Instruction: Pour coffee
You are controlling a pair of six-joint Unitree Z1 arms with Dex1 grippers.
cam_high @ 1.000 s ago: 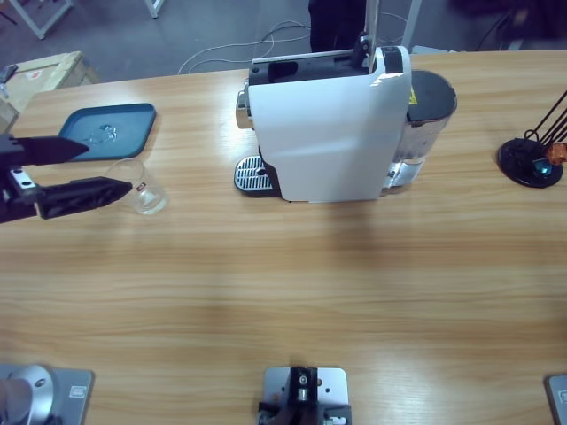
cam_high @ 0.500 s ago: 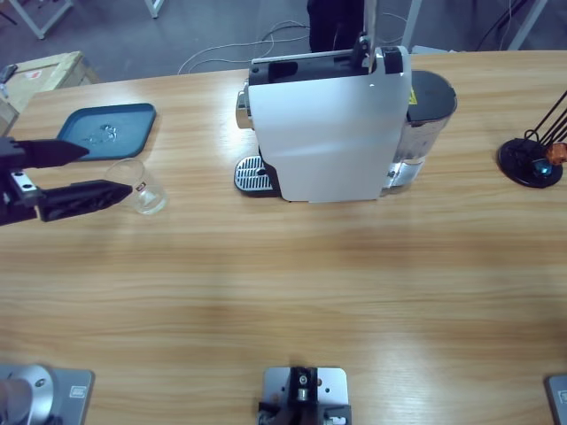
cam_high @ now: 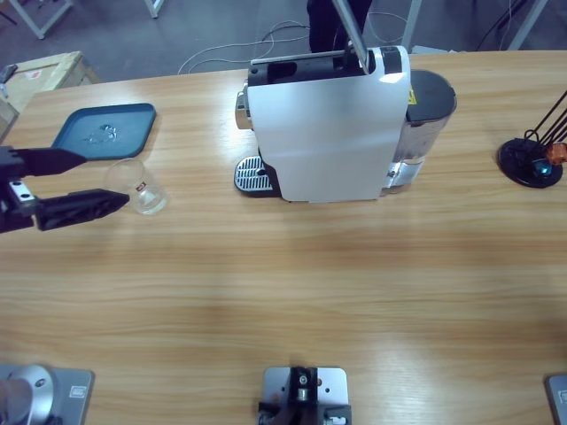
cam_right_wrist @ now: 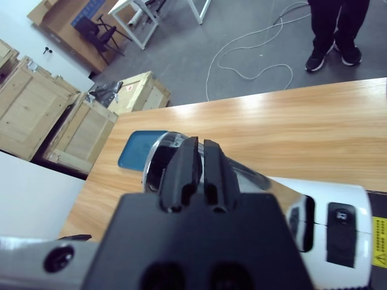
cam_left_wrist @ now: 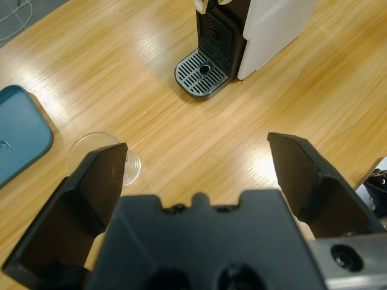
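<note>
Left pincer (cam_high: 104,183) spread, slid back from one glass cup (cam_high: 142,186); right pincer (cam_right_wrist: 199,162) pressed together atop one coffee machine (cam_high: 328,124).

Table (cam_high: 292,292): front half bare. Obstacles: coffee machine (cam_high: 328,124) at back-edge centre; glass (cam_high: 142,188) and blue tray (cam_high: 106,131) near left edge; capsule stand (cam_high: 532,159) at right edge.

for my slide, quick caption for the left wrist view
Open left tool hovers beside a clear cup, facing the coffee machine's drip tray.
</note>
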